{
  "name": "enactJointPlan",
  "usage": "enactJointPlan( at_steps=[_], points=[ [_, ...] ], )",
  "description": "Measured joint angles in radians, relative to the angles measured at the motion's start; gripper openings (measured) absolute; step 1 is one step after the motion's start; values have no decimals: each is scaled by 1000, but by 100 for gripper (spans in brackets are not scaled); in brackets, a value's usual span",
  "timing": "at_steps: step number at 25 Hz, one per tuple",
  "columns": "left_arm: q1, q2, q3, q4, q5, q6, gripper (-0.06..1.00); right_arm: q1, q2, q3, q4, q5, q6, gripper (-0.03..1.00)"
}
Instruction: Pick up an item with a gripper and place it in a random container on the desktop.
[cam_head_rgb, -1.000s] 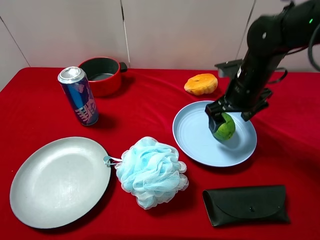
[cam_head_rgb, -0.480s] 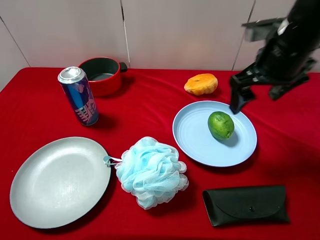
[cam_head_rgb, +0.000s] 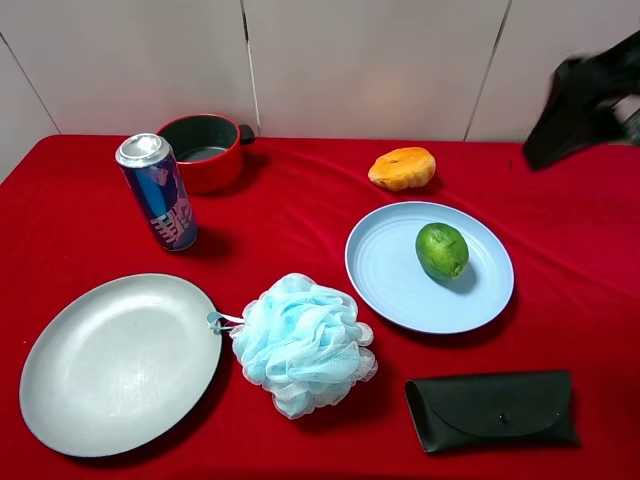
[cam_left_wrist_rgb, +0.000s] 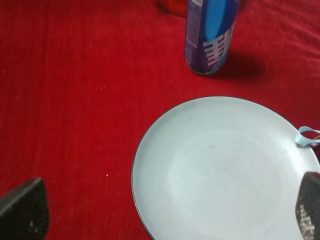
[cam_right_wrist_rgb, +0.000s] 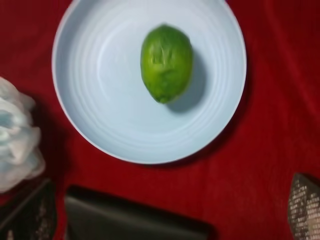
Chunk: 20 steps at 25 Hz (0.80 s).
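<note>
The green fruit (cam_head_rgb: 441, 250) lies on the right half of the light-blue plate (cam_head_rgb: 390, 270) on the red cloth (cam_head_rgb: 300, 225). My right gripper (cam_head_rgb: 540, 150) is a blurred dark shape high at the far right, well clear of the plate. In the right wrist view the fruit (cam_right_wrist_rgb: 166, 62) rests on the plate (cam_right_wrist_rgb: 110, 115) far below my right gripper (cam_right_wrist_rgb: 166, 210), whose fingers are wide apart and empty. My left gripper (cam_left_wrist_rgb: 166, 207) is open and empty facing the grey plate (cam_left_wrist_rgb: 225, 170). It is out of the exterior view.
A grey plate (cam_head_rgb: 120, 360) sits front left with a blue can (cam_head_rgb: 158, 190) and a red pot (cam_head_rgb: 205, 150) behind it. A light-blue bath pouf (cam_head_rgb: 300, 340) lies mid-front, a black case (cam_head_rgb: 492, 408) front right, and an orange bun (cam_head_rgb: 402, 167) behind the blue plate.
My right gripper has let go of the green fruit and lifted away up and to the right. The fruit stays on the light-blue plate.
</note>
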Motion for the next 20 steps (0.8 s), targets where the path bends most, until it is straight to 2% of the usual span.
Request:
enactJointPlan(
  at_steps=[9, 14, 16, 20],
  points=[
    [0, 0, 0, 0, 0, 0, 100, 0, -290, 8, 0, 1, 5, 69],
    [0, 0, 0, 0, 0, 0, 100, -1, -486, 128, 0, 1, 26, 69],
    [0, 0, 0, 0, 0, 0, 100, -25, -576, 195, 3, 3, 27, 69],
    [0, 0, 0, 0, 0, 0, 100, -128, -731, 330, -12, 4, 29, 69]
  ],
)
